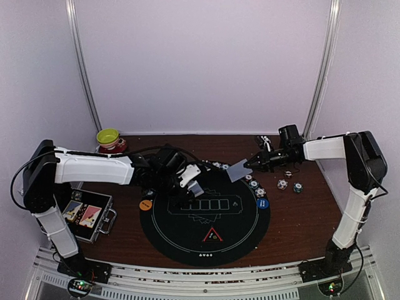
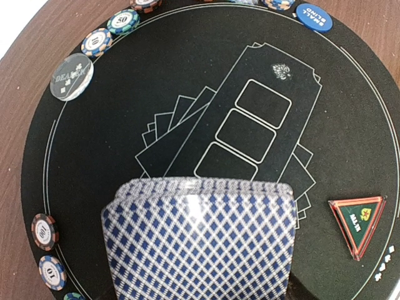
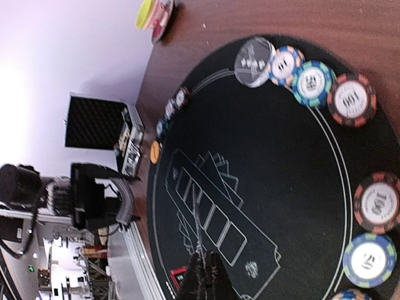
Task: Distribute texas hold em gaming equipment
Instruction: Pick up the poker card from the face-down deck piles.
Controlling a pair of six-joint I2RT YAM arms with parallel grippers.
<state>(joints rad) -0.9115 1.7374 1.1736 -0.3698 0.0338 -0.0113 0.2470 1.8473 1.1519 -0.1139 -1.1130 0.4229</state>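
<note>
**Inspector:** Left jaws, status?
**Assistant:** Closed on the deck of cards (image 2: 200,244), blue-and-white lattice backs up. The deck is held over the black round mat (image 1: 187,250), toward 11 o'clock in the overhead view.
**Inspector:** Right jaws?
**Assistant:** Closed on a single card (image 1: 237,170), seen at the mat's 1 o'clock rim, apart from the deck.
**Inspector:** Remaining equipment?
**Assistant:** The red triangle marker (image 1: 212,235) lies flat on the mat at 6 o'clock. The orange disc (image 1: 145,204) sits on the rim at 9 o'clock. The blue disc (image 1: 262,203) is on the rim at 3 o'clock. Striped chips (image 1: 260,192) line the rim at 2 o'clock, and two more chips (image 1: 282,184) rest on the surface beyond them.
**Inspector:** Other items?
**Assistant:** An open case (image 1: 87,215) beyond the orange disc at 9 o'clock, and a yellow-green bowl (image 1: 108,136) far off at 10 o'clock
</note>
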